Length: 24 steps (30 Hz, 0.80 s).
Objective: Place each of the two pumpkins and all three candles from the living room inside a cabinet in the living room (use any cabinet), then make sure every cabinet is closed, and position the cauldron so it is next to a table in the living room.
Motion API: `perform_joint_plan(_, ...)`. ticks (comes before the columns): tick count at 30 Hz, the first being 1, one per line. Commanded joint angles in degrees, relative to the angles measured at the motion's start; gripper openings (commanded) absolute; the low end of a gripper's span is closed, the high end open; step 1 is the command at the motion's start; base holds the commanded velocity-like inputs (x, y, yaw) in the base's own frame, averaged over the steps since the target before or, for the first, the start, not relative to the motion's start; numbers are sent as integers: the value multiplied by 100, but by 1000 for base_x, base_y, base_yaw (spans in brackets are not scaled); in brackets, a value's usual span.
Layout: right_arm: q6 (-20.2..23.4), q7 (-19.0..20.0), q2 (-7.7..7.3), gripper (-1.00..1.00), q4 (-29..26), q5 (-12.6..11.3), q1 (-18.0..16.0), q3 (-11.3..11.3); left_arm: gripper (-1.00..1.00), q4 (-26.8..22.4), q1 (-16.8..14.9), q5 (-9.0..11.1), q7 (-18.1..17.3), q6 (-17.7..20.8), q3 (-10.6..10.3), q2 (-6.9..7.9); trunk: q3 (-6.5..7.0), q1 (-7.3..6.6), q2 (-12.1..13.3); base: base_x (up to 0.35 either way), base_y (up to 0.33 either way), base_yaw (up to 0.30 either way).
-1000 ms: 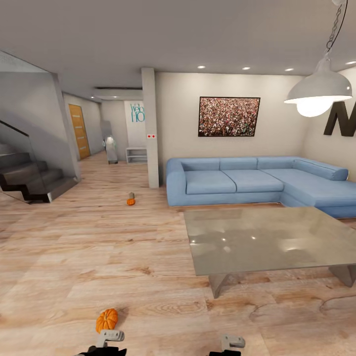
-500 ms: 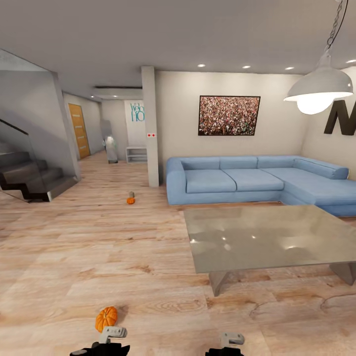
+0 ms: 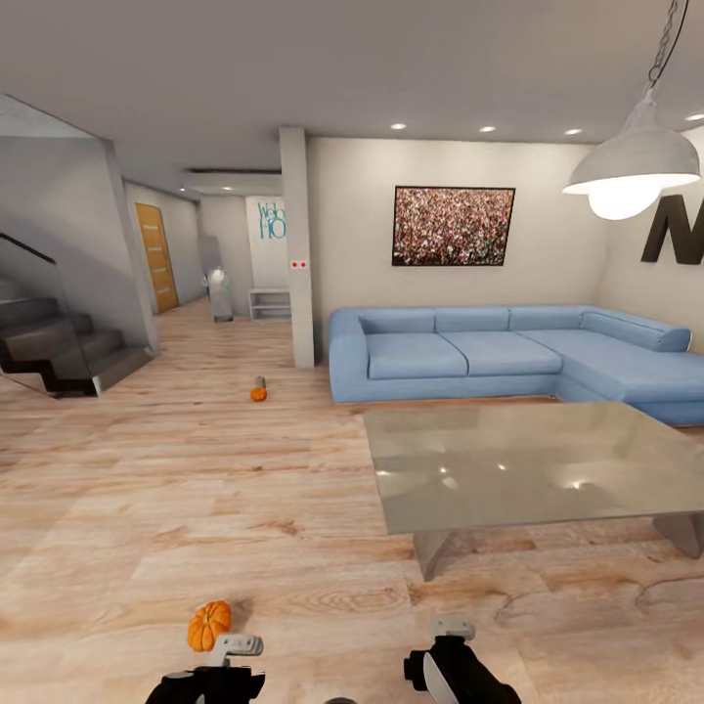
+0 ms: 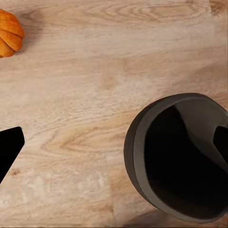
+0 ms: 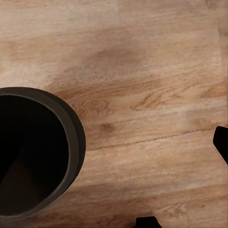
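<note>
One orange pumpkin (image 3: 209,626) lies on the wood floor just ahead of my left arm and also sits at the edge of the left wrist view (image 4: 9,33). A second pumpkin (image 3: 258,395) rests far off near the pillar, with a grey candle (image 3: 260,382) right behind it. The dark cauldron (image 4: 183,159) stands on the floor between my arms, its rim (image 5: 71,137) beside the right hand. My left gripper (image 4: 115,142) and right gripper (image 5: 185,183) both hang open above the floor and hold nothing. The glass-topped table (image 3: 508,469) stands ahead on the right. The cabinet is out of view.
A blue corner sofa (image 3: 489,357) runs behind the table. A pillar (image 3: 298,254) and a staircase (image 3: 59,342) flank a hallway with a white shelf bench (image 3: 270,305). A pendant lamp (image 3: 631,171) hangs at upper right. Open floor lies to the left.
Both arms have risen further into the head view, the right one most. The camera has shifted slightly. The pumpkins and the candle stay where they were on the floor.
</note>
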Motion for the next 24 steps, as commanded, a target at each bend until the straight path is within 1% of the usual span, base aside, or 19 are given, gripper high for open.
perform_joint_plan(1, 22, -47, 0, 100, -8, -52, -5, 27, 100, -7, -3, 59, 21, 118, -36, 6, -25, 22, -45, 0, 0, 0)
perform_joint_plan(3, 21, -33, 0, 100, 0, -51, -9, 32, 100, 10, -4, 78, 39, 360, -37, 12, -61, 66, -125, 0, 0, 0)
perform_joint_plan(5, 20, -21, 0, 100, 5, -54, -10, 72, 100, 13, -4, 95, 46, 473, -20, 15, -97, 110, -206, 0, 0, 0)
perform_joint_plan(8, 20, -8, 0, 100, 8, -57, -12, 344, 100, 16, -5, 136, 47, 610, 19, 27, -151, 176, -326, 0, 0, 0)
perform_joint_plan(9, 19, -3, 0, 100, 9, -58, -12, 500, 100, 36, -5, 200, 58, 644, 38, 22, -169, 198, -366, 0, 0, 0)
perform_joint_plan(10, 19, 3, 0, 100, 10, -62, -13, 560, 100, 43, -5, 240, 64, 656, 47, 20, -187, 220, -406, 0, 0, 0)
perform_joint_plan(12, 18, 103, 0, 100, 12, -76, -13, 701, 100, 81, -5, 385, 85, 679, 57, 8, -223, 264, -486, 0, 0, 0)
perform_joint_plan(14, 18, 177, 0, 100, 19, -79, -13, 736, 100, 116, -3, 421, 122, 673, 54, -12, -258, 308, -566, 0, 0, 0)
perform_joint_plan(16, 12, 279, 0, 100, 122, -81, -12, 778, 100, 192, -4, 453, 309, 644, 37, -95, -294, 352, -647, 0, 0, 0)
perform_joint_plan(19, -54, 322, 0, 100, 188, -79, -13, 803, 100, 206, -5, 478, 550, 605, 32, -174, -348, 418, -767, 0, 0, 0)
perform_joint_plan(20, -82, 328, 0, 100, 194, -78, -13, 808, 100, 203, -5, 479, 591, 584, 27, -200, -366, 440, -807, 0, 0, 0)
perform_joint_plan(21, -121, 337, 0, 100, 202, -78, -13, 816, 100, 194, -5, 478, 651, 558, 10, -269, -384, 462, -847, 0, 0, 0)
perform_joint_plan(23, -156, 348, 0, 100, 209, -77, -13, 825, 100, 207, -11, 480, 704, 520, -7, -344, -420, 505, -927, 0, 0, 0)
perform_joint_plan(24, -163, 352, 0, 100, 210, -77, -13, 827, 100, 217, -13, 483, 714, 505, -11, -358, -438, 527, -968, 0, 0, 0)
